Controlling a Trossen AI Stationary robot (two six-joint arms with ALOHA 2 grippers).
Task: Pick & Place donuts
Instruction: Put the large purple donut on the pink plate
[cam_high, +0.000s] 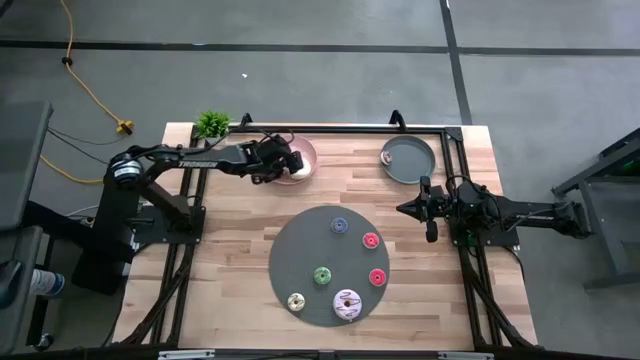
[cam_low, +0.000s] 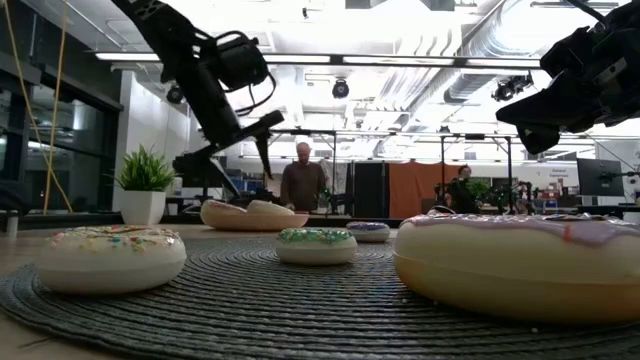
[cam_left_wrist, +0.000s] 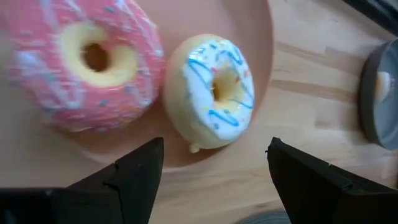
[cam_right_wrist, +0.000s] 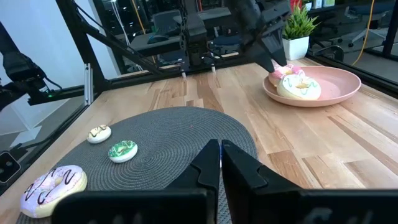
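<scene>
At the far left of the table, the left gripper (cam_high: 293, 163) hangs over the pink plate (cam_high: 308, 150). Its jaws are wide open and hold nothing. Two big donuts lie in that plate, side by side and touching: the pink donut (cam_left_wrist: 84, 62) and the white donut (cam_left_wrist: 214, 90) with blue lines on it. The white one lies just in front of the open fingers (cam_left_wrist: 134, 177).

It looks like a drop-off step is done here. Next, I think the left arm must lift up and go to the dark grey mat (cam_high: 290, 255) in the middle for another donut.

Six donuts wait on the mat: the blue donut (cam_high: 340, 226) at the far side, two red donuts (cam_high: 371, 240) on the right, the green donut (cam_high: 322, 275) in the middle, the cream donut (cam_high: 296, 301) and the big purple donut (cam_high: 347, 303) at the near edge.

The left arm reaches out long from the left side, with its wrist tipped down to the plate.

The right gripper (cam_high: 430, 210) waits at the right, beside the mat and near the grey plate (cam_high: 420, 165). Its jaws are closed tight and hold nothing.
</scene>
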